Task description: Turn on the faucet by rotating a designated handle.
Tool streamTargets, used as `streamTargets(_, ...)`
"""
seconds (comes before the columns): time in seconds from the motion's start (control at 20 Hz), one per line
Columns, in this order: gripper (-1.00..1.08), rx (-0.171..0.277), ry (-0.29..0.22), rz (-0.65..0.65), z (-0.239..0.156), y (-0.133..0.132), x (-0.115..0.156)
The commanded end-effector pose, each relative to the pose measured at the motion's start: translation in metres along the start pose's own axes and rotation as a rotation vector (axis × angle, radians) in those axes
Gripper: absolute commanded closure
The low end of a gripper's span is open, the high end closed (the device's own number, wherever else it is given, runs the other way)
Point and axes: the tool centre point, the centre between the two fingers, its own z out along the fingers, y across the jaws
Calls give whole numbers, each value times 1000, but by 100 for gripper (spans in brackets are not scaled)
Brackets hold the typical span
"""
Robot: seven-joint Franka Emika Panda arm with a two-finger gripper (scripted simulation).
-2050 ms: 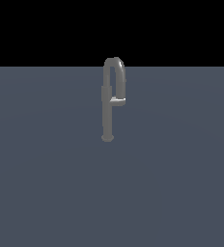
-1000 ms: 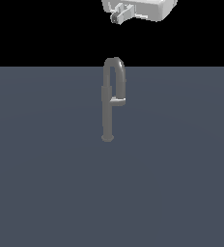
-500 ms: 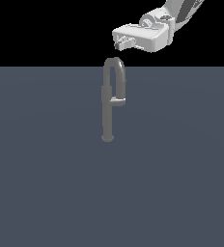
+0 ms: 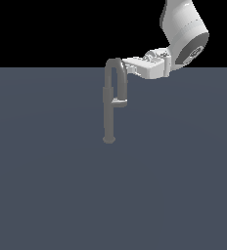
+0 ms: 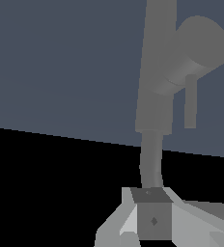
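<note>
The faucet (image 4: pixel 109 110) stands alone on a flat, dull slate-blue surface (image 4: pixel 47 185), a little above the middle of the exterior view. It is a slim tube of matte grey metal, with no shine or seams that I can pick out: a straight upright post on a small round base, a thicker sleeve around the post's upper part, and a high arch that bends over and comes down on the exterior view's right. The handle (image 4: pixel 119 102) is a short, paler grey stub sticking out sideways from the post toward the exterior view's right, at about mid-height and just under the end of the spout. In my wrist view the faucet (image 5: pixel 155 87) looks like a broad smooth cylinder, with the handle (image 5: pixel 196 50) a stubby round-ended barrel jutting from its side and a thin flat tab hanging off it. My arm (image 4: pixel 184 31) is glossy white with rounded, bulging joint housings; it comes in from the upper right of the exterior view, and the wrist is turned so my hand lies nearly level, pointing toward the exterior view's left at the top of the arch. My gripper (image 4: pixel 129 66) sits right at the crown of the spout, well above the handle. My pale, angular fingers (image 5: pixel 115 226) flank a dark square block, but I cannot tell how far apart they are, nor whether they touch the arch.
</note>
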Motion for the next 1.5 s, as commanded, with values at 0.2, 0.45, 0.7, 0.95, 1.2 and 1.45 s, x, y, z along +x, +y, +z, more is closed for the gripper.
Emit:
streamTargets(0.2, 108, 93, -114, 94, 5, -5, 41)
streamTargets(0.45, 108, 135, -164, 137, 9, -6, 60)
streamTargets(0.7, 108, 145, -176, 147, 11, -6, 64)
streamTargets(0.95, 108, 143, -174, 144, 11, -6, 64)
streamTargets(1.2, 108, 143, -174, 144, 11, 1, 58)
streamTargets(1.45, 108, 143, -174, 144, 11, 10, 52)
